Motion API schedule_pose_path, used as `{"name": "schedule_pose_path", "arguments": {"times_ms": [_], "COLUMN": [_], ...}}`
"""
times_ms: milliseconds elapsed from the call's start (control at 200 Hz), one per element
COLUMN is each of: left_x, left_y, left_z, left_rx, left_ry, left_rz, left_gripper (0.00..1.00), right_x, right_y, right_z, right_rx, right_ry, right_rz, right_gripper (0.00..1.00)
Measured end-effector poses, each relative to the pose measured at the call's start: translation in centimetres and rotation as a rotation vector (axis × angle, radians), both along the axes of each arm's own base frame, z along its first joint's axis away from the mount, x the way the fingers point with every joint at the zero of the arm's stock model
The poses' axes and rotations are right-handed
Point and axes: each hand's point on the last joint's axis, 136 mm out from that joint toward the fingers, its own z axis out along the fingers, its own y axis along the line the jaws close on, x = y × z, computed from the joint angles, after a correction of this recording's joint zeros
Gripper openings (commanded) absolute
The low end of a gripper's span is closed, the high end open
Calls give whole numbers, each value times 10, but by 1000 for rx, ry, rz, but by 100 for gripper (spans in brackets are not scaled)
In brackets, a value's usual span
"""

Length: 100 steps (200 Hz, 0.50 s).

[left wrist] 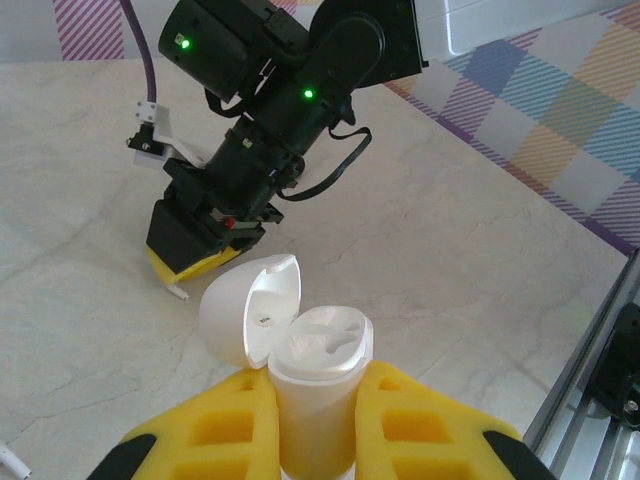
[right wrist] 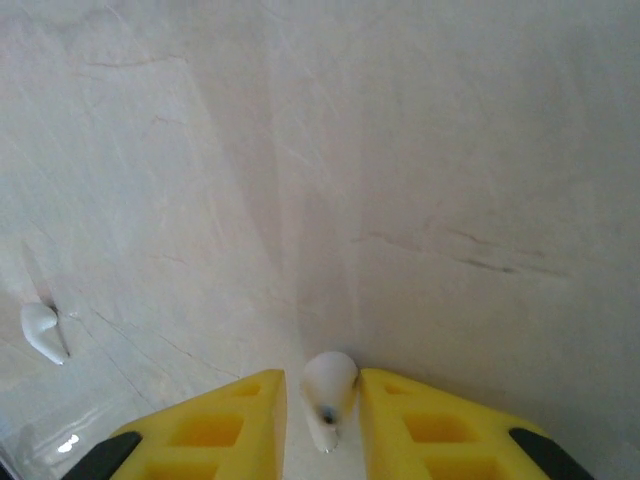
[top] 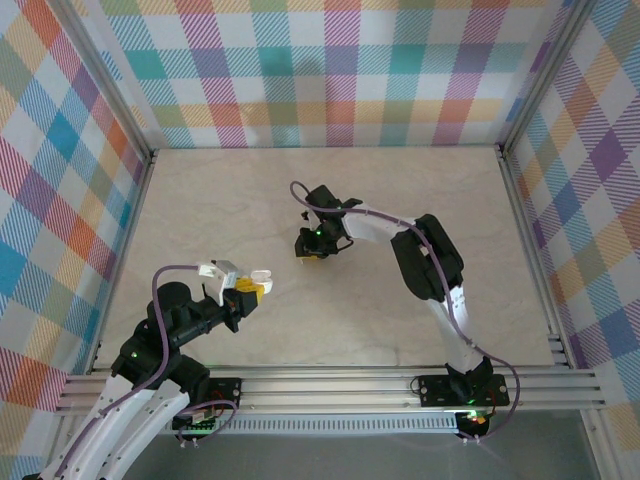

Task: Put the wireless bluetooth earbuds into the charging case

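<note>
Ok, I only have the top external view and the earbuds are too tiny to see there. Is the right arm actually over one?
Observer: Yes. On the right wrist camera a white earbud lies between the right fingers.
Operator: Gripped?
Observer: Can't tell; the fingers sit close on either side of it.
Operator: And the left arm?
Observer: On the left wrist camera the left fingers hold the charging case upright, its lid hinged open and the wells looking empty.
</note>
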Motion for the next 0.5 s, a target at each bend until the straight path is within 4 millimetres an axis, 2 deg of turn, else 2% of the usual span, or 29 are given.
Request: {"name": "schedule_pose_path", "arguments": {"times_ms": [500], "left_x": [0], "left_y": [0], "left_z": [0], "left_rx": [-1], "left_ry": [3], "left_rz": [1], "left_gripper": [0], "right_x": [3], "right_y": [1], "right_z": [-1], "right_rx": [-25], "right_ry": [11], "right_rz": [8], "right_gripper": [20]}}
